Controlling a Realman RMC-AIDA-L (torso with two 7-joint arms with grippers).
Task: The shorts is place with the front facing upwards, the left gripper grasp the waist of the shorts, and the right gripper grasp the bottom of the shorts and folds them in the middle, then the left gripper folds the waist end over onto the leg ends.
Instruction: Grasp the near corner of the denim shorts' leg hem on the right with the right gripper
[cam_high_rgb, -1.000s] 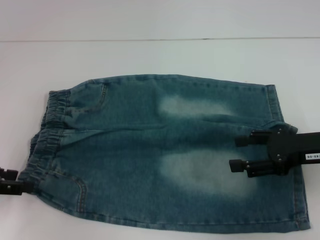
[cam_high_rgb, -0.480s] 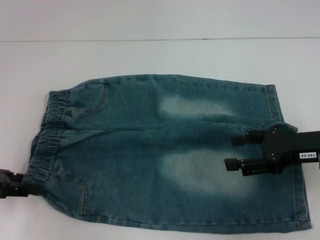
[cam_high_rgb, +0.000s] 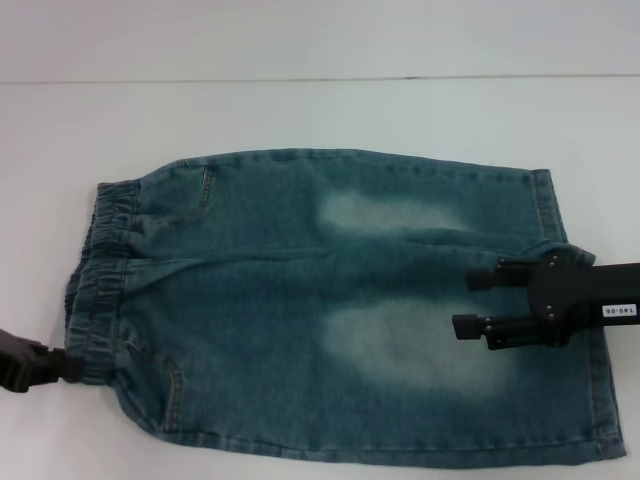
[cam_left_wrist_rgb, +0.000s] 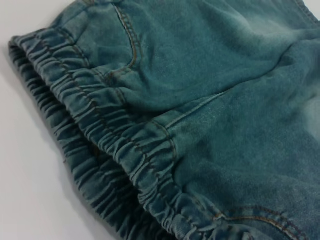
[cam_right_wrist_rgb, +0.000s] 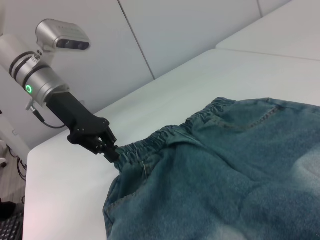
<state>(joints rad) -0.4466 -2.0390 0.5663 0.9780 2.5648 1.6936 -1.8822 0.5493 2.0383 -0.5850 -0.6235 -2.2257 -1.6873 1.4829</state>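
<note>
The blue-green denim shorts lie spread out flat on the white table. The ruffled waist of the shorts is at the left and the bottom of the shorts, the leg ends, is at the right. My left gripper is at the waist's near corner. In the right wrist view the left gripper is closing on the waistband, and the left wrist view shows that elastic band close up. My right gripper is open over the pale patch near the hems, holding nothing.
The white table extends behind and to the left of the shorts. Its back edge meets a pale wall. The shorts' near edge lies close to the bottom of the head view.
The left gripper has shifted slightly right with the waist's near corner, bunching that corner inward. The right gripper edged left, then back a little, staying open.
</note>
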